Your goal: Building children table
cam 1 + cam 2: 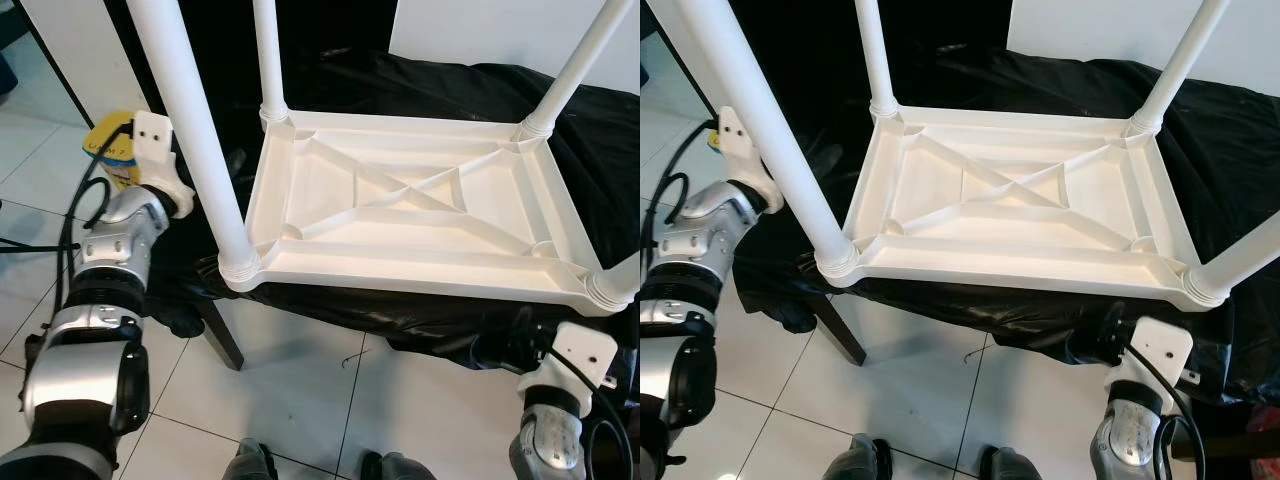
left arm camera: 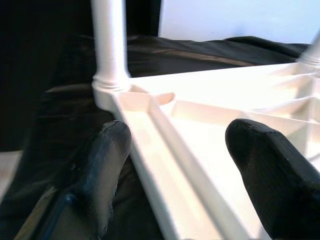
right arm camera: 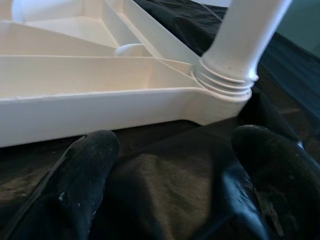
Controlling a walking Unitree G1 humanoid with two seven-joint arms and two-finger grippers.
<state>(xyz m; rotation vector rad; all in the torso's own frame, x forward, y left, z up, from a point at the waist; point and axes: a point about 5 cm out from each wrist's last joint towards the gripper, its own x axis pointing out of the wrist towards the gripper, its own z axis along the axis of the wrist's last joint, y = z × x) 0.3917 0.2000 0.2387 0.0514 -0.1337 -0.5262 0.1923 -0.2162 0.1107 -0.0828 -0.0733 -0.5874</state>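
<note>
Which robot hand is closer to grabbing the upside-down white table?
Probably the left. The left gripper is open with the table's rim ahead of its fingers, beside a screwed-in leg. The right gripper is open over the black cloth, short of the rim.

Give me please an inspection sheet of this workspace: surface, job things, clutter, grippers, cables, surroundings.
Surface: black cloth draped over a support.
Job's things: white table top lying upside down on the cloth, four white legs standing in its corners.
Clutter: yellow item behind the left arm.
Grippers: left gripper open, jaws beside the top's edge rib; right gripper open, over cloth below a leg corner.
Cables: black cable by the left arm.
Surroundings: white tile floor, white wall.
</note>
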